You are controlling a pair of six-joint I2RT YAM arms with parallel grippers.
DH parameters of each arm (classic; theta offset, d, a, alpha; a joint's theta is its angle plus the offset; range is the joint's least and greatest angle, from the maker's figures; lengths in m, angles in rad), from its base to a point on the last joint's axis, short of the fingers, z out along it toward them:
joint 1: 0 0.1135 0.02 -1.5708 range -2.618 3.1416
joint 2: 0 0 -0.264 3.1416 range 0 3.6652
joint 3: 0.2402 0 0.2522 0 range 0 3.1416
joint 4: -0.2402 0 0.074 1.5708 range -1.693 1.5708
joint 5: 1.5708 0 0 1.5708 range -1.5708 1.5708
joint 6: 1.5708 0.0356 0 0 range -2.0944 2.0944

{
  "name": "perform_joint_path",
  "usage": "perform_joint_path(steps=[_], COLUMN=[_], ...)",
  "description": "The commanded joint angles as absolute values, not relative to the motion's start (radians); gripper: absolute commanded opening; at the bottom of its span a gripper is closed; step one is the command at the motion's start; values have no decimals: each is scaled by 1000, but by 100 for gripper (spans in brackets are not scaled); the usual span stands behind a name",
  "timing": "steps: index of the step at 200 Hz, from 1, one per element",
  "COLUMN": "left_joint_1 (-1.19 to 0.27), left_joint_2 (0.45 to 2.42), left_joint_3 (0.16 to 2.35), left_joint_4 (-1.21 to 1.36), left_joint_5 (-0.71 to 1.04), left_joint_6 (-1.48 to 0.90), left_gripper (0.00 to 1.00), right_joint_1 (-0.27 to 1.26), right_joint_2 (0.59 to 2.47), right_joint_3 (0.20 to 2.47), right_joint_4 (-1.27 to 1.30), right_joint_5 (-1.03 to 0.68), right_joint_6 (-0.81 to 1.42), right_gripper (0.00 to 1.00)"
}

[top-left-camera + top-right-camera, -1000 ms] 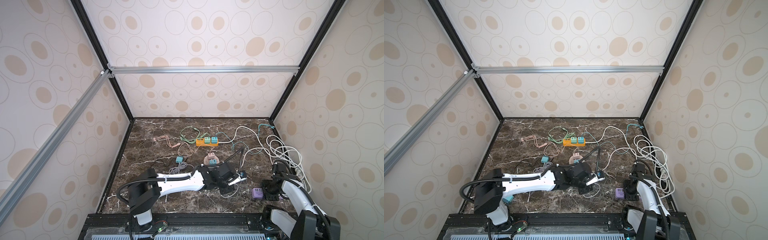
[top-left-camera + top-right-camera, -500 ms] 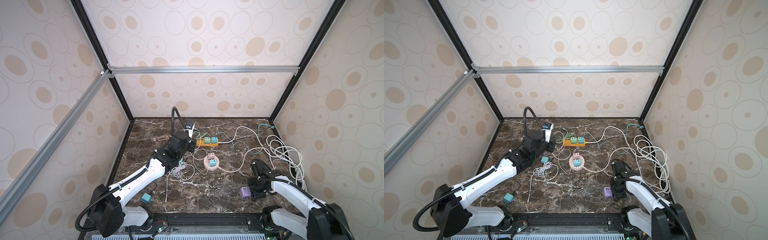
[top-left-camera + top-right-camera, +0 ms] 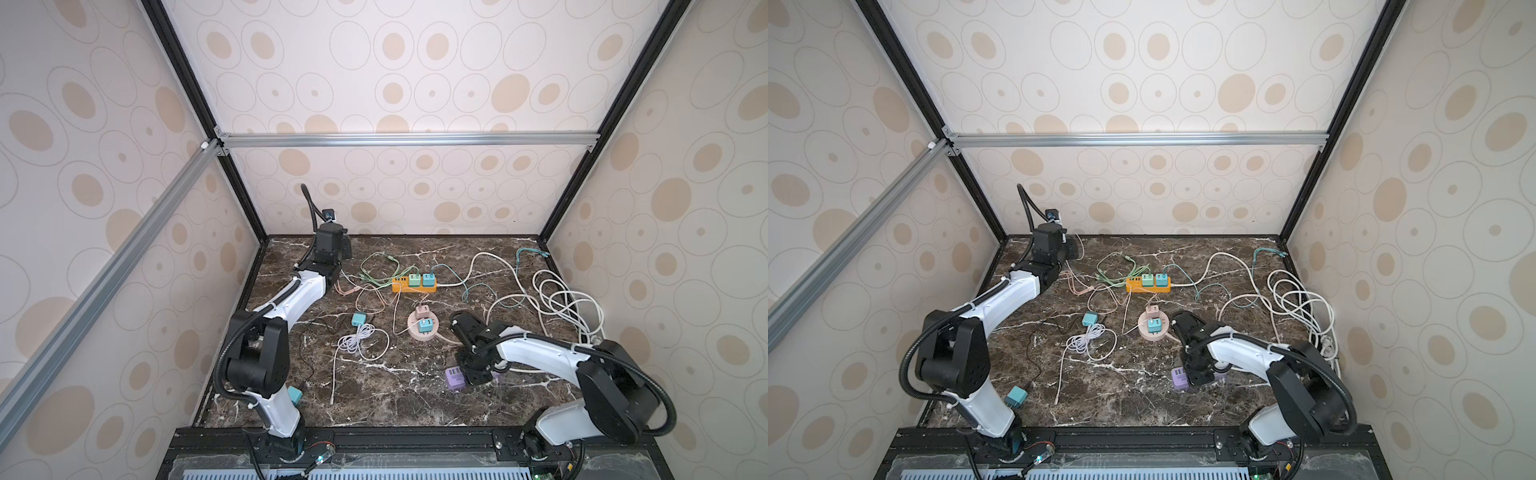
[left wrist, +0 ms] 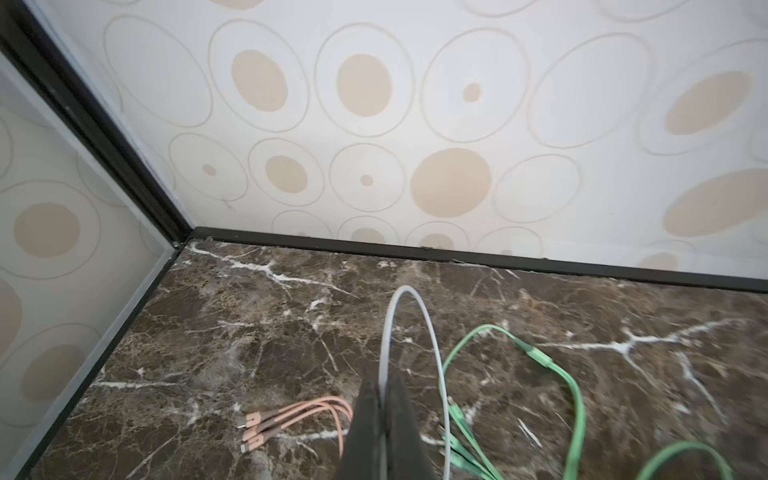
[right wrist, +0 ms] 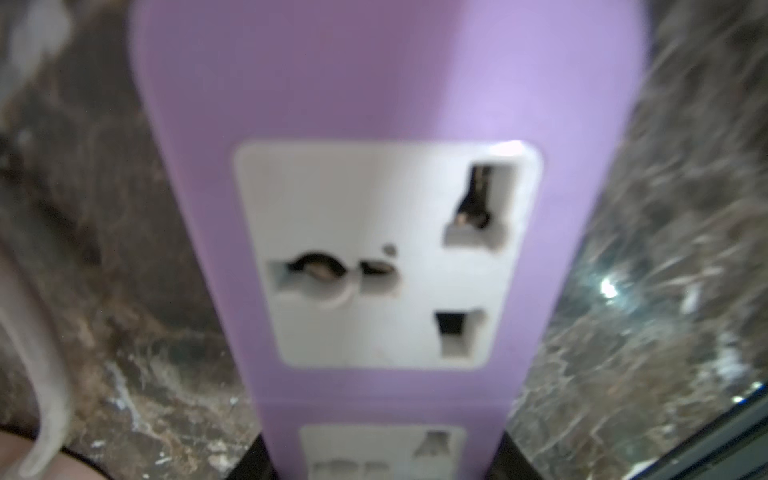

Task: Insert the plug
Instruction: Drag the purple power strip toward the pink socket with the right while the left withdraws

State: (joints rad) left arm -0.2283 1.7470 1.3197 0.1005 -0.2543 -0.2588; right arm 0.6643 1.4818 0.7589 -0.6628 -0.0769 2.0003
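Swung out to the far-left corner with left claw [image 4: 382,384] pinched on a pale cable [image 4: 415,299]. Holds purple strip [image 3: 454,377] clamped in right claw [image 3: 478,376], well apart toward near right, long axis left-right.

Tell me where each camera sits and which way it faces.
Top view: high at the front, facing down toward the back wall; both arms over the marble table.
Top view: beside it, nearly the same picture; both arms.
Left wrist: low near the back left corner, facing the wall; left gripper shut on a white cable.
Right wrist: close above the purple power strip, right gripper gripping it.
Shared: both top views show that strip.
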Motion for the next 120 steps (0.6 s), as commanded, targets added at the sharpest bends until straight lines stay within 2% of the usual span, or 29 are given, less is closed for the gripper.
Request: perform_joint_path(steps=[1, 5, 17, 33, 53, 66, 85, 100, 120], left_joint_1=[-172, -166, -155, -149, -149, -149, -149, -149, -150], left_joint_2=[1823, 1838, 1872, 1897, 1907, 1905, 1881, 1853, 1824], left_joint_3=[1371, 1374, 1379, 1378, 1378, 1375, 1355, 1338, 1344], left_joint_4=[109, 104, 89, 72, 54, 41, 38, 45, 19], left_joint_5=[-264, -262, -259, -246, -224, -222, -232, -241, -253], left_joint_6=[-335, -340, -349, -346, -331, -319, -303, -285, -255], left_gripper=[0, 0, 11, 21, 23, 29, 46, 62, 75], right_joint_1=[723, 731, 754, 773, 789, 800, 825, 837, 842], right_joint_2=[1574, 1590, 1631, 1661, 1677, 1684, 1695, 1701, 1692], right_joint_3=[823, 837, 882, 929, 960, 973, 999, 1007, 1010], right_joint_4=[-571, -563, -560, -564, -566, -560, -559, -539, -532], right_joint_5=[-168, -176, -185, -189, -188, -186, -179, -167, -152], right_joint_6=[2241, 2245, 2256, 2263, 2289, 2313, 2351, 2378, 2372], right_gripper=[48, 48, 49, 50, 50, 51, 52, 62, 73])
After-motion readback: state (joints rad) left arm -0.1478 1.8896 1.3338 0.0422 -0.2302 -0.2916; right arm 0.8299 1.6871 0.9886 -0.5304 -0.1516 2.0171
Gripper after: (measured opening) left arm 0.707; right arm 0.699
